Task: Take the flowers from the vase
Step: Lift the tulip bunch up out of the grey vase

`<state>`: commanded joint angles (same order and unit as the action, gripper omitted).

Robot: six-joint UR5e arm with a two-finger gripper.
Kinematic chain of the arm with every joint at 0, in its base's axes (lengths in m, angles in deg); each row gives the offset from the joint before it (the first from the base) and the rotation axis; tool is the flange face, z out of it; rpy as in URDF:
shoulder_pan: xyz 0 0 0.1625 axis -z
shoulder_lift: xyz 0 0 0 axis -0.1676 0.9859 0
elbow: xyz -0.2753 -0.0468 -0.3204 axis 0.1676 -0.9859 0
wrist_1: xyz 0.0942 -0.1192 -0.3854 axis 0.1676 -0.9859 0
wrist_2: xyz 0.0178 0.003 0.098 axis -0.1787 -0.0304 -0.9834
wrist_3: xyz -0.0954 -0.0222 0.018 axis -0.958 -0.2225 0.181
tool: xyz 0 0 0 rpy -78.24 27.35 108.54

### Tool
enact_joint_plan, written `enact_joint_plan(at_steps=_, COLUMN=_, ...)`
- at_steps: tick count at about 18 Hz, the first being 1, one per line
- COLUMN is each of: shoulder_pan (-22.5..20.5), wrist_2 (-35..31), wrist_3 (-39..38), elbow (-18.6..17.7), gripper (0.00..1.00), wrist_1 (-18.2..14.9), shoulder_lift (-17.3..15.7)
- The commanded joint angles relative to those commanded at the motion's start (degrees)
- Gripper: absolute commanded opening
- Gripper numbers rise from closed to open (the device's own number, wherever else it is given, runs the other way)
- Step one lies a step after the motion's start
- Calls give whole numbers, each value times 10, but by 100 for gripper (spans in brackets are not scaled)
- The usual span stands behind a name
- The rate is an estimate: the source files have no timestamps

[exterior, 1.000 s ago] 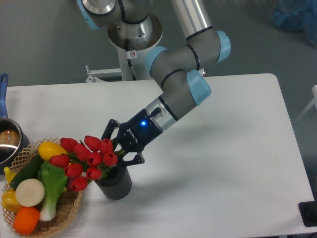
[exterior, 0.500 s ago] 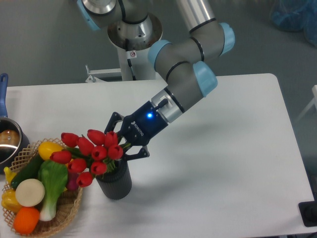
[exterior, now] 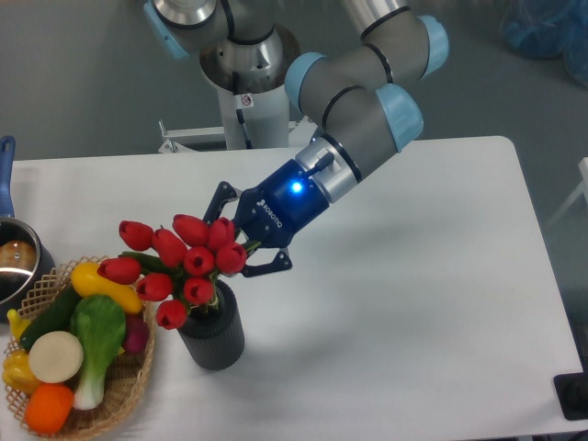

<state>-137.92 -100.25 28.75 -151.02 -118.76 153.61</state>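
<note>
On the white worktop (exterior: 413,276): everything sits toward the left side, right half bare white
Arm: grey with pale blue joints, reaching down from the back and angled to the left
Hand (exterior: 241,241): black, blue light glowing on its body, its two fingers pressed in on the stems just behind the red buds, pinching the flowers
Flowers (exterior: 179,262): bunch of glossy red tulip buds, leaning out to the left, heads above and left of the vase mouth; green stems run back into the hand, lower ends hidden, so I cannot tell whether they are clear of the vase
Vase (exterior: 213,333): short, dark grey, ribbed sides, standing upright directly under the bunch, one low bud overlapping its rim
Basket (exterior: 119,390): wicker, just left of the vase, holding toy vegetables and fruit in yellow, green, white and orange
Pot (exterior: 16,262): steel with a blue handle, at the far left edge, partly out of view
</note>
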Motion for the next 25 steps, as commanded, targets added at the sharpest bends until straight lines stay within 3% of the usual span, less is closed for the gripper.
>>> enact_joint_plan(at_steps=8, shoulder_pan=-19, wrist_2=47, wrist_3=-57, elbow=20, gripper=35, wrist_1=1, shoulder_lift=-6)
enact_joint_plan(at_steps=15, shoulder_pan=-32, wrist_2=72, wrist_3=-74, elbow=23, gripper=35, wrist_1=1, shoulder_lift=-17)
enact_joint_plan(at_steps=20, shoulder_pan=-63, wrist_2=120, wrist_3=-80, elbow=23, gripper=35, wrist_1=0, shoulder_lift=-31)
enact_joint_plan(at_steps=25, shoulder_pan=-80, wrist_2=121, wrist_3=-77, elbow=24, gripper=32, wrist_1=1, shoulder_lift=-33)
